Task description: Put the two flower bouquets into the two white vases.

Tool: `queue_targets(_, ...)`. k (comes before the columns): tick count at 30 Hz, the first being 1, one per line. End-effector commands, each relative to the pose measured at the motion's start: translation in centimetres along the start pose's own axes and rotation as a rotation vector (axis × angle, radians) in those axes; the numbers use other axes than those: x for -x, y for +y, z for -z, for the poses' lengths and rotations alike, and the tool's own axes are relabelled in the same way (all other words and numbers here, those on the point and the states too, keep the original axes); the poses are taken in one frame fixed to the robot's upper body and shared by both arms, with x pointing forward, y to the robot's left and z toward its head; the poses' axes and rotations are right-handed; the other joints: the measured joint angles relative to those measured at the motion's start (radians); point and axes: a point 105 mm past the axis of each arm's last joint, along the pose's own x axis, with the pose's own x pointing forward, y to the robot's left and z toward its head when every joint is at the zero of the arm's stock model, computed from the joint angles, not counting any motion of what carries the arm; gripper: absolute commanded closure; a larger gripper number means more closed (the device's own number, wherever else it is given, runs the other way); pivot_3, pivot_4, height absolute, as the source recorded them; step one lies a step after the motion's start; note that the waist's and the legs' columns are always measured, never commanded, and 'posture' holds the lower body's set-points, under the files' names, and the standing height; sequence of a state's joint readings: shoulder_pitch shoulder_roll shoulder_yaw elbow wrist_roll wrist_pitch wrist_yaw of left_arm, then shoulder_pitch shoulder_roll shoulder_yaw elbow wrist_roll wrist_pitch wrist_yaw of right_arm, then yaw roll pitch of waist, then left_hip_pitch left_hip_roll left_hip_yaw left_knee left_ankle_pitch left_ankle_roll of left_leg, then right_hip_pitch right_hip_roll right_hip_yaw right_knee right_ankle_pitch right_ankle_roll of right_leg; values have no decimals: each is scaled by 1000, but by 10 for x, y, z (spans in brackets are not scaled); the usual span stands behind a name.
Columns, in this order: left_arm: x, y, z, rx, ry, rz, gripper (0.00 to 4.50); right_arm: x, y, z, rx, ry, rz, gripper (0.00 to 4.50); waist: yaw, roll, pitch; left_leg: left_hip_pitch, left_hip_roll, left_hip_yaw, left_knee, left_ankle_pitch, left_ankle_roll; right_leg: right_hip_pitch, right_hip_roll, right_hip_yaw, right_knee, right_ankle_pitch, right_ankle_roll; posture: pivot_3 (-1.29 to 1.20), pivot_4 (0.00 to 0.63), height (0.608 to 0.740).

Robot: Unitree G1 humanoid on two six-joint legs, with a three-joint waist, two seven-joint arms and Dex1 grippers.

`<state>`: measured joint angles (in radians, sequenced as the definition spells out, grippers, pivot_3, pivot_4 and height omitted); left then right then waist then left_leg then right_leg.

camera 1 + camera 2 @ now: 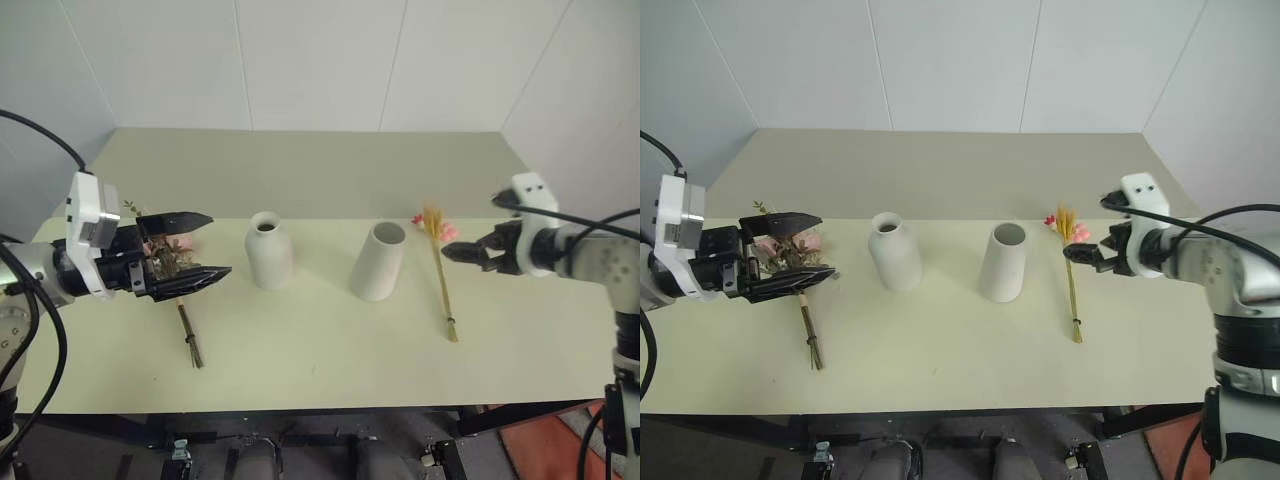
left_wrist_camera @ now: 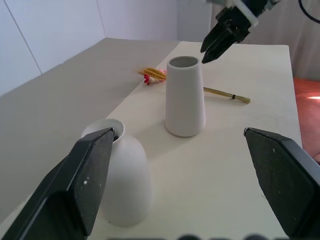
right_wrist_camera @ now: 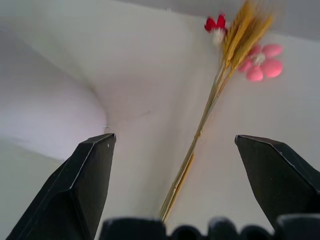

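You are holding both black hands, left and right, spread and empty while the slim wheat-like bouquet and bushy rose bouquet are lying flat beside two matte white vases, bottle-shaped and cylindrical, on the smooth pale worktop.

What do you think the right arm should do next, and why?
Probably lower the open right tool onto the slim yellow bouquet and close: it lies flat on the table beside the cylinder vase, and its stem shows between the fingers in the wrist view.

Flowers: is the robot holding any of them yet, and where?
No. Both bouquets lie on the table. The left tool hangs open over the rose bouquet, and the right tool is open beside the wheat bouquet.
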<state>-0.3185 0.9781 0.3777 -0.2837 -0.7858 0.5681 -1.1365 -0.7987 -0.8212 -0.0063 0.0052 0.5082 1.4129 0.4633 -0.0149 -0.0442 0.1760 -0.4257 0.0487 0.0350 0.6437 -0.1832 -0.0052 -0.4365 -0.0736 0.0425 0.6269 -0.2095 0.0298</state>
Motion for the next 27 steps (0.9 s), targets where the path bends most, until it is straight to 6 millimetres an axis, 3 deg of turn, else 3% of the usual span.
queue_targets(1, 4, 5, -10, -58, -17, 14, 0, -16, -9, 2, -3, 69, 95, 35, -1, 0, 0, -2, 0, 0, 0, 0, 0, -2, 0, 0, 1, 0, 0, 0, 150, 740)
queue_targets(7, 9, 10, -9, -69, -26, 23, 0, -53, -13, 12, 19, 139, 152, 35, -5, 0, 0, -4, 0, 0, 0, 0, 0, -4, 1, 0, 1, 1, 0, 0, 150, 740)
queue_targets(8, 9, 10, -8, -68, -26, 23, 0, -58, -14, 13, 17, 144, 160, 202, -6, 0, 0, -4, 0, 0, 0, 0, 0, -4, 1, 0, 1, 1, 0, 0, 150, 740)
queue_targets(12, 12, 9, -7, -68, -23, 20, 0, -66, -14, 11, 27, 125, 166, 1182, -8, 0, 0, -3, 0, 0, 1, 0, 0, -3, 1, 0, 2, 1, 1, 0, 150, 740)
queue_targets(18, 14, 8, -5, -63, -15, 12, 0, -64, -16, 5, 18, 69, 169, 3294, -9, 0, 0, -1, 1, 0, 1, 0, 0, -2, 1, 0, 2, 1, 1, 0, 150, 740)
queue_targets(21, 13, 8, -4, -61, -15, 12, 0, -50, -23, -13, -44, -51, 202, 4299, -9, 0, 0, -2, 1, 0, 1, 0, 0, -2, 1, 0, 2, 1, 1, 0, 150, 740)
queue_targets(25, 12, 9, -3, -58, -15, 15, 0, -19, -23, -49, -48, -383, 223, 4409, -6, 0, 0, -2, 1, 0, 1, 0, 0, -3, 1, 0, 2, 1, 1, 0, 150, 740)
queue_targets(27, 10, 9, -2, -52, -16, 21, 0, 10, -18, -75, -125, -599, 186, 4409, -7, 0, 0, -2, 1, -1, 0, 0, 0, -3, 1, 0, 2, 1, 1, 0, 150, 740)
